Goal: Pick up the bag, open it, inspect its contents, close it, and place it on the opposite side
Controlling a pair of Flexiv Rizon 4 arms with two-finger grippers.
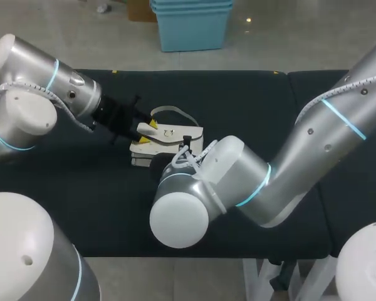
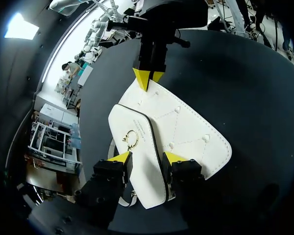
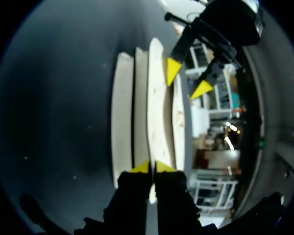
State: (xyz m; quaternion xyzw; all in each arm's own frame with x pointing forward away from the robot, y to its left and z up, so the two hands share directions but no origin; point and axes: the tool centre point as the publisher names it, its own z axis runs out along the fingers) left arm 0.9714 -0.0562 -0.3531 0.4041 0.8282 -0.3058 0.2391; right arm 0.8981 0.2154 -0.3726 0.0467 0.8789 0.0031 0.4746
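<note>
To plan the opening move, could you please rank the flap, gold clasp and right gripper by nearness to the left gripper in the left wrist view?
From the left gripper:
1. Flap, between its fingers.
2. Gold clasp, just ahead, on the flap.
3. Right gripper, at the bag's far edge.

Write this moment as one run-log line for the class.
bag on table | right pincer shut on bag edge | left pincer at bag's flap end, grip unclear | stage: not lifted yet
</note>
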